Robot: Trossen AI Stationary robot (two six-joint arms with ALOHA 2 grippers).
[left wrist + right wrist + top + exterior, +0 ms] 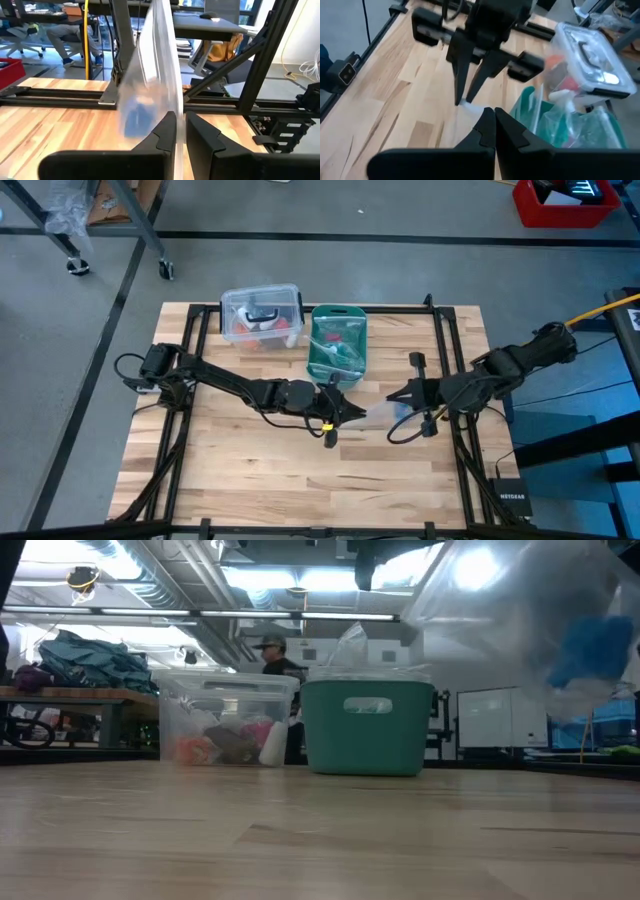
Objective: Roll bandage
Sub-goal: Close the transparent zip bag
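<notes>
A clear plastic bag [377, 414] hangs above the table between my two grippers. The blue bandage [137, 118] is inside it, a small blue lump, also seen in the low view [598, 646] high at the right. My left gripper [346, 413] is shut on the bag's left side. My right gripper [394, 397] is shut on its right side. In the right wrist view the left gripper [466, 98] faces my right gripper [494, 119] across the bag [471, 108]. My left gripper pinches an edge of the clear bag [178, 118] between its two fingers, coming level from the table's left. The bag stands up past the fingers, lifted clear of the table. My right gripper pinches the bag's opposite edge [481, 110] between its two fingers, coming from the table's right and slanting down. The bag is clear of the table.
A teal-green basket [338, 340] with plastic bags in it stands at the table's far middle. A clear lidded box [262, 317] with mixed items is to its left. A black frame [440, 330] runs along the table's sides. A person [272, 656] shows in the room behind.
</notes>
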